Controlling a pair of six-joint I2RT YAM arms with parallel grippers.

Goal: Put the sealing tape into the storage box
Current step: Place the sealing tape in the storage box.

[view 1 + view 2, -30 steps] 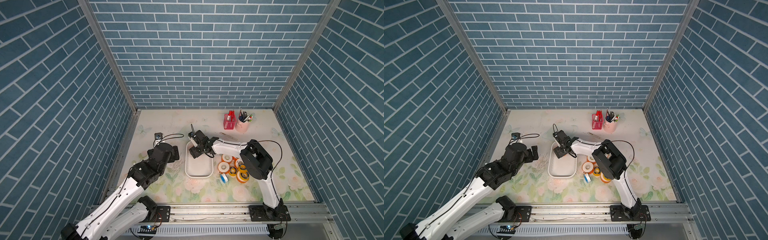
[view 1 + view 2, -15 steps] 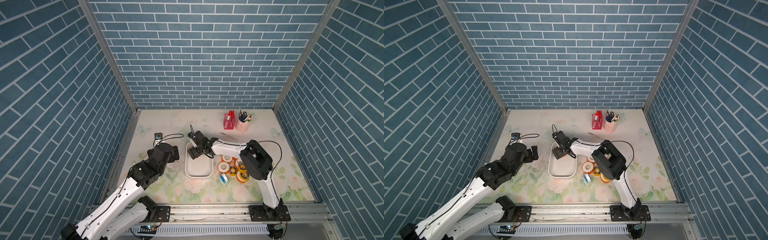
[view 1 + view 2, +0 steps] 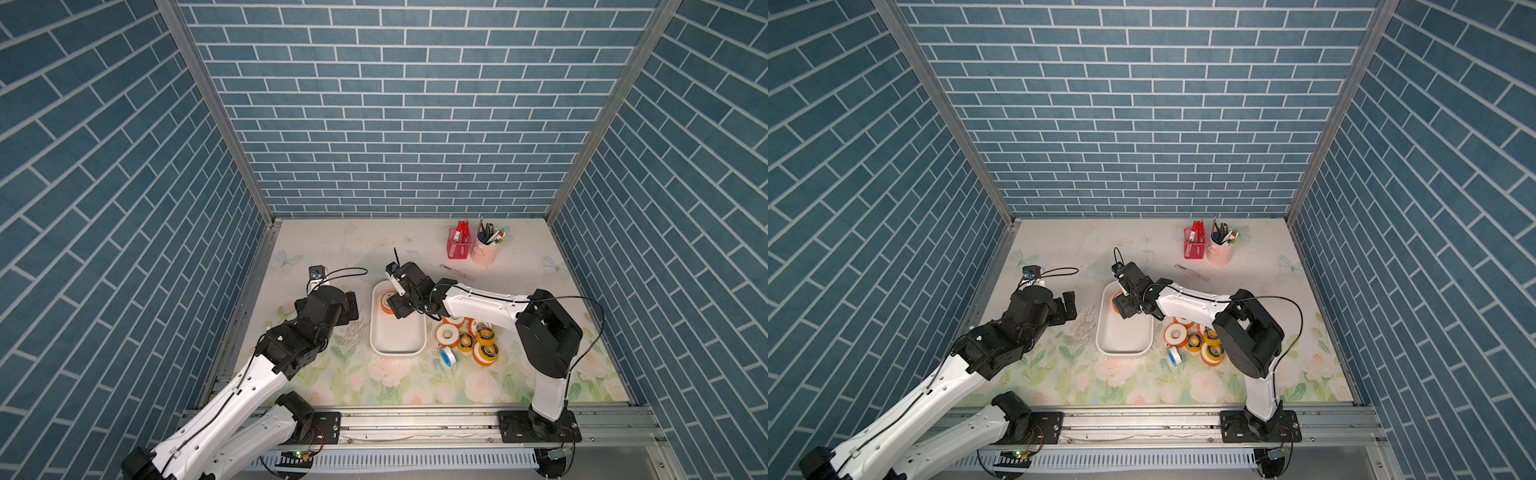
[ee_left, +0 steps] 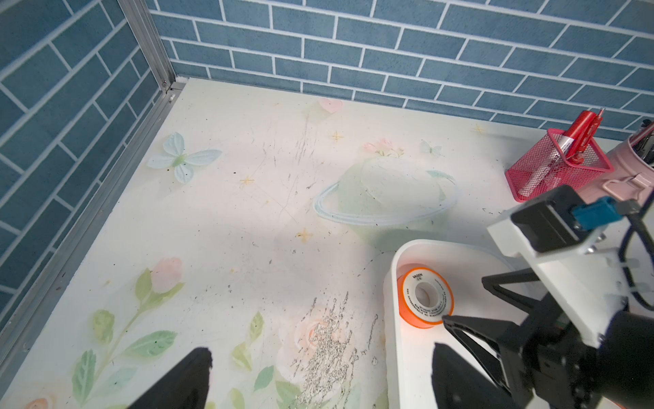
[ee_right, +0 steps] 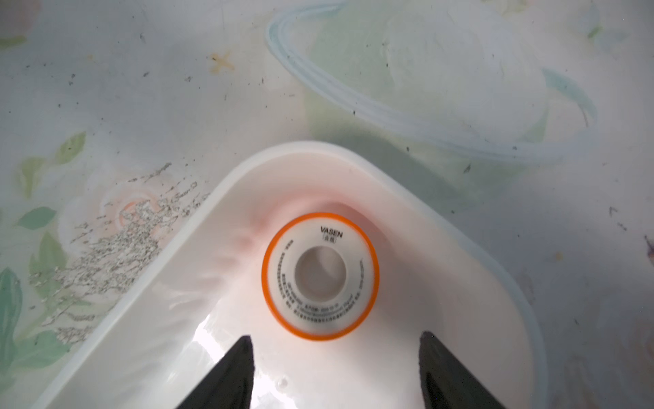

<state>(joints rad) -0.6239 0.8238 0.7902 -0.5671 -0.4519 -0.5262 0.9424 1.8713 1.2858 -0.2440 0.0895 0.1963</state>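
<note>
One sealing tape point(image 5: 320, 276), a white spool with an orange rim and printed label, lies flat in the far left corner of the one white storage box point(image 5: 212, 198). The right gripper point(image 5: 336, 340) hangs over it, jaws apart and holding nothing, its arm reaching left. The left gripper point(image 4: 320, 348), also spread and empty, hovers left of the box. At least six more spools point(image 3: 448, 335), one of them blue, cluster just right of the box.

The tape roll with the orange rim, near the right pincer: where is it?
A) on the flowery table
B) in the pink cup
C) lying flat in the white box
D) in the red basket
C: in the right wrist view the tape roll lies flat on the floor of the white box, near a corner, and the open right pincer is not holding it.
</note>
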